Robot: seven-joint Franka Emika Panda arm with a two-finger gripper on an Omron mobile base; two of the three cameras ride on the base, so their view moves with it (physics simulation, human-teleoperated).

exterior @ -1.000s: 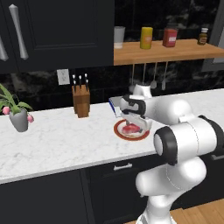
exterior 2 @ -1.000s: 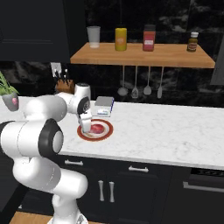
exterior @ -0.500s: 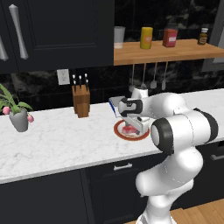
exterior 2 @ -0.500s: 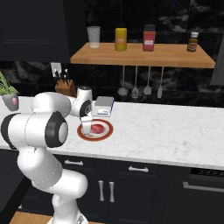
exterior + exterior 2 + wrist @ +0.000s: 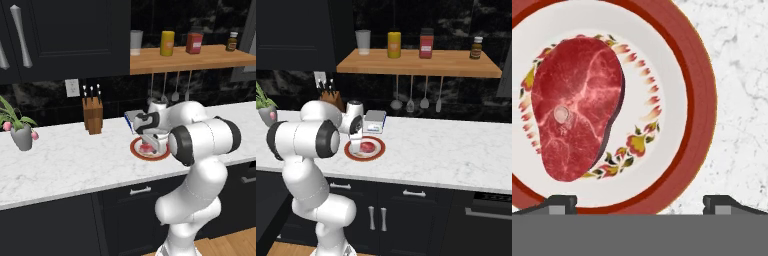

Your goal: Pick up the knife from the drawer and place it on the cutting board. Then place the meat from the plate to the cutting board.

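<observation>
The robot's two-finger gripper (image 5: 640, 202) hangs just above the round plate with a white centre and broad red-orange rim (image 5: 692, 65), pointing down at it. In the hand view its two small dark fingertips (image 5: 559, 202) stand far apart, one over the plate's rim and the other over the white marble counter (image 5: 742, 100) just beside the plate. The jaws are spread wide and nothing sits between them; they hold nothing, and whether they touch the plate cannot be told.

The pinkish-red raw cut of meat with paler streaks (image 5: 577, 107) lies flat on the plate's white centre, inside a ring of small painted flowers, off toward one side of the plate and ahead of the fingertips.

In the left base view the plate (image 5: 136, 150) sits on the counter with the meat (image 5: 146, 148) on it, partly hidden by the white arm bent over it. Behind the plate lies a flat grey box with a blue edge (image 5: 133, 120), and further along the counter from the plate stands a wooden knife block with black-handled knives (image 5: 92, 116). In the right base view the plate (image 5: 378, 148) and meat (image 5: 367, 147) lie just in front of that box (image 5: 375, 120), with the gripper (image 5: 356, 141) over the plate's left side.
</observation>
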